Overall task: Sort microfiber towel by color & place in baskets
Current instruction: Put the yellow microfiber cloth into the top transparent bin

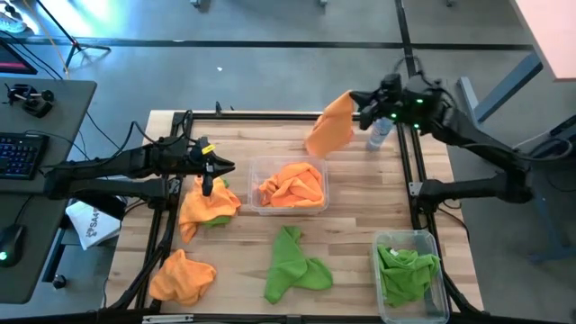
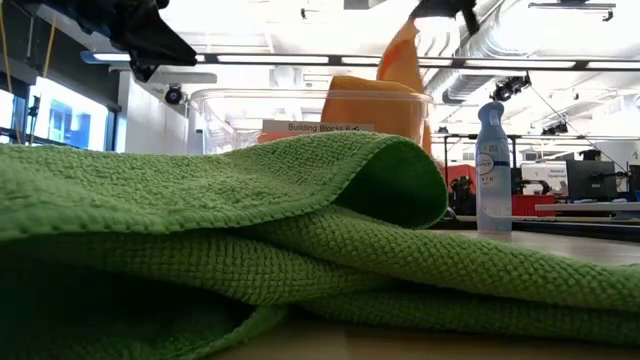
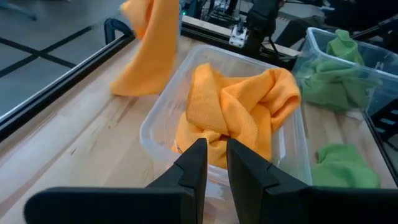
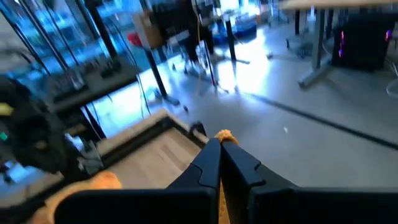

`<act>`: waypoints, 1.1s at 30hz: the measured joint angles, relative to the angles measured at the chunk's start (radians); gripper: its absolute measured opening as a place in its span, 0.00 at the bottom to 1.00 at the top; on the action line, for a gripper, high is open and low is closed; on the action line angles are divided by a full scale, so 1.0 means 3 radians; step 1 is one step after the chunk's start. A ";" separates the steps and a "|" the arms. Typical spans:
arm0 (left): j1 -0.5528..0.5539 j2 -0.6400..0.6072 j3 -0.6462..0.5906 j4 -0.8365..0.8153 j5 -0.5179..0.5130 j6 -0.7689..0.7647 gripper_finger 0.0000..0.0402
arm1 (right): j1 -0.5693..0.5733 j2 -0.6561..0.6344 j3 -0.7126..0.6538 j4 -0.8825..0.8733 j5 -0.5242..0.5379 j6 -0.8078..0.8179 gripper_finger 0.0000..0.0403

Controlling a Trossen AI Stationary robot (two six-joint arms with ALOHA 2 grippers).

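Observation:
My right gripper (image 1: 356, 101) is over the table's far edge, shut on an orange microfiber towel (image 1: 329, 126) that hangs beside a blue-capped bottle (image 1: 378, 133). A clear basket (image 1: 255, 166) at the table's middle holds orange towels (image 3: 233, 112). At the near right, a second basket (image 1: 389, 241) holds green towels (image 1: 407, 270). My left gripper (image 3: 212, 155) hovers left of the middle basket, slightly open and empty, above another orange towel (image 1: 207, 207). On the table lie a green towel (image 1: 292, 265) and one more orange towel (image 1: 180, 274). My right gripper pinches the orange towel's top edge (image 1: 346, 102) between its two fingers. A bit of orange cloth (image 4: 222, 133) pokes out past the fingertips. The fingers come nearly level from the table's right. The towel hangs slack below them; whether its lower end touches the table I cannot tell.
Black rails (image 1: 409, 162) frame the table's left, far and right edges. A keyboard (image 1: 20, 153) and desk gear stand beyond the left side. In the low view the green towel (image 2: 250, 230) fills the foreground and hides most of the table.

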 joint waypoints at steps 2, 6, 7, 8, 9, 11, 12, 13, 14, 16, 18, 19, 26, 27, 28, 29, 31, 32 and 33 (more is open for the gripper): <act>0.0000 0.0000 0.0000 0.0000 -0.0001 0.0000 0.12 | 0.0003 -0.0107 0.0000 0.0111 -0.0014 0.0009 0.00; 0.0000 0.0001 0.0000 -0.0001 0.0002 0.0000 0.12 | 0.0012 -0.0260 0.0000 0.0483 -0.0115 0.0147 0.00; 0.0000 0.0000 0.0000 -0.0001 0.0003 0.0000 0.12 | 0.0030 -0.0282 0.0000 0.0592 -0.0139 0.0193 0.00; 0.0000 0.0000 0.0000 -0.0001 0.0002 0.0000 0.12 | 0.0050 -0.0298 0.0000 0.0703 -0.0176 0.0240 0.00; 0.0000 0.0000 0.0000 -0.0002 0.0003 0.0001 0.12 | 0.0073 -0.0310 0.0000 0.0800 -0.0216 0.0260 0.00; 0.0000 0.0000 0.0000 -0.0006 0.0003 0.0001 0.12 | 0.0141 -0.0312 0.0000 0.0978 -0.0264 0.0365 0.00; 0.0001 0.0000 0.0000 -0.0012 0.0003 0.0002 0.12 | 0.0188 -0.0309 0.0000 0.1052 -0.0266 0.0416 0.00; 0.0001 0.0000 0.0000 -0.0022 0.0003 0.0008 0.12 | 0.0240 -0.0300 0.0000 0.1135 -0.0265 0.0452 0.00; 0.0001 0.0000 0.0000 -0.0039 0.0003 0.0030 0.12 | 0.0294 -0.0291 0.0000 0.1230 -0.0261 0.0470 0.00; 0.0001 0.0000 0.0000 -0.0111 0.0004 0.0059 0.12 | 0.0421 -0.0264 0.0000 0.1445 -0.0229 0.0475 0.00; 0.0001 0.0000 0.0000 -0.0264 0.0004 0.0049 0.12 | 0.0562 -0.0229 0.0000 0.1687 -0.0147 0.0474 0.00; 0.0001 0.0000 0.0000 -0.0352 0.0004 0.0022 0.12 | 0.0639 -0.0208 0.0000 0.1812 -0.0088 0.0474 0.00; 0.0001 -0.0044 -0.0003 -0.0631 0.0107 -0.0042 0.12 | 0.1305 0.0178 0.0510 0.1817 0.0520 -0.0033 0.00; 0.0001 -0.0073 -0.0003 -0.0618 0.0143 0.0004 0.12 | 0.1410 0.0269 0.0637 0.1790 0.0609 -0.0137 0.00; 0.0000 -0.0101 -0.0003 -0.0603 0.0171 0.0043 0.12 | 0.1504 0.0362 0.0777 0.1743 0.0698 -0.0249 0.00; 0.0000 -0.0126 -0.0003 -0.0608 0.0190 0.0075 0.12 | 0.1594 0.0461 0.0919 0.1696 0.0776 -0.0348 0.00; 0.0000 -0.0179 -0.0003 -0.0623 0.0201 0.0091 0.12 | 0.1732 0.0667 0.1225 0.1548 0.0927 -0.0507 0.00; 0.0000 -0.0207 -0.0003 -0.0616 0.0201 0.0094 0.12 | 0.1791 0.0773 0.1379 0.1471 0.1001 -0.0565 0.00; 0.0000 -0.0238 -0.0003 -0.0618 0.0201 0.0114 0.12 | 0.1836 0.0877 0.1533 0.1375 0.1062 -0.0600 0.00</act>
